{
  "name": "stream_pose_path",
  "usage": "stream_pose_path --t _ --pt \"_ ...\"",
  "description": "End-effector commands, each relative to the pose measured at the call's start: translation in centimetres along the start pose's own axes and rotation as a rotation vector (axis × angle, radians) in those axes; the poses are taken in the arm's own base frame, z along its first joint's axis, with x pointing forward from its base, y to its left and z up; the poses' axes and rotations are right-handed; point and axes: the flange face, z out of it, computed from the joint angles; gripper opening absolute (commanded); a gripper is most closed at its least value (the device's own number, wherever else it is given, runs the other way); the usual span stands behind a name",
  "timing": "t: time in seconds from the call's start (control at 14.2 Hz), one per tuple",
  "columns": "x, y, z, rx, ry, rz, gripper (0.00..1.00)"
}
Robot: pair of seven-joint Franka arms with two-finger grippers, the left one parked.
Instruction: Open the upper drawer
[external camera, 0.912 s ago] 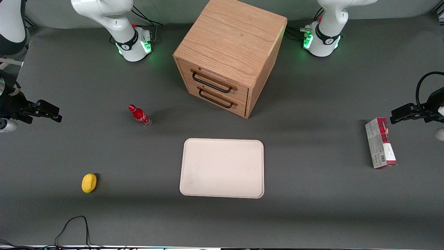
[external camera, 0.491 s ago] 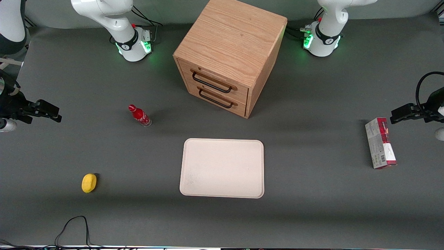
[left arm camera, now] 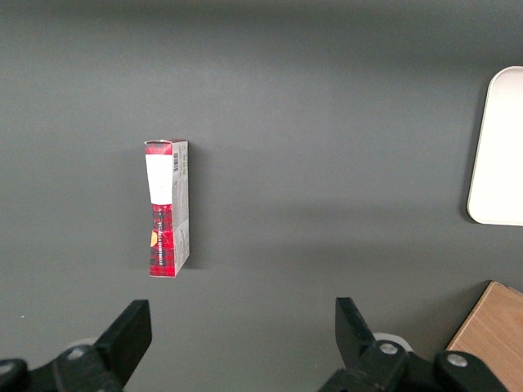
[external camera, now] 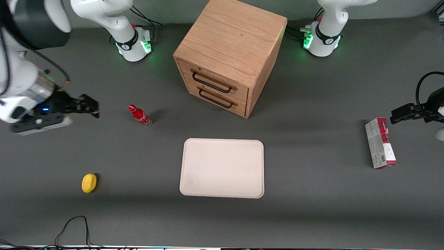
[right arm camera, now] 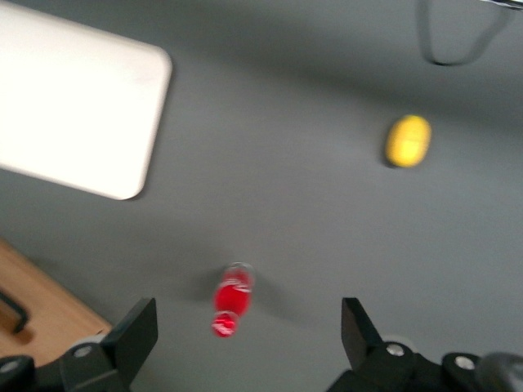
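my black two-finger gripper (external camera: 91, 107) hangs spread wide and empty above the table, because the upper drawer of the light oak cube cabinet (external camera: 214, 82) sits shut, well apart toward the parked arm's end, past the small red bottle (external camera: 139, 115).

The front view looks steeply down over the whole worktop (external camera: 312, 215) from high up. Both wrist views look straight down from closer, each sharing the tray (external camera: 222, 168) (left arm camera: 500, 147) (right arm camera: 73, 106) with it.
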Motion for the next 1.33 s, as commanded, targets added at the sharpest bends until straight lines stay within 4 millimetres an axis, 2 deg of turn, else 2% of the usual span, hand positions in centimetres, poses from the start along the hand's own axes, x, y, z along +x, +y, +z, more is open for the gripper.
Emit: stream_pose_path --t 0.0,0.28,0.49,0.63,0.7,0.91,1.26 --pt "0.9 -6.8 1.2 0.032 -0.037 -0.118 1.0" --pt "1.0 -17.9 3.4 0.024 -0.066 -0.294 1.0" --pt "-0.4 -24.5 4.9 0.017 -0.088 -0.397 1.0" --pt "-1.1 -27.6 5.4 0.016 -0.094 -0.455 1.0" --pt "-2.1 -29.9 5.5 0.012 -0.095 -0.498 1.0" --pt "-4.0 -33.6 5.9 0.009 -0.102 -0.59 1.0" --pt "-4.0 -33.2 5.9 0.04 -0.111 -0.765 1.0"
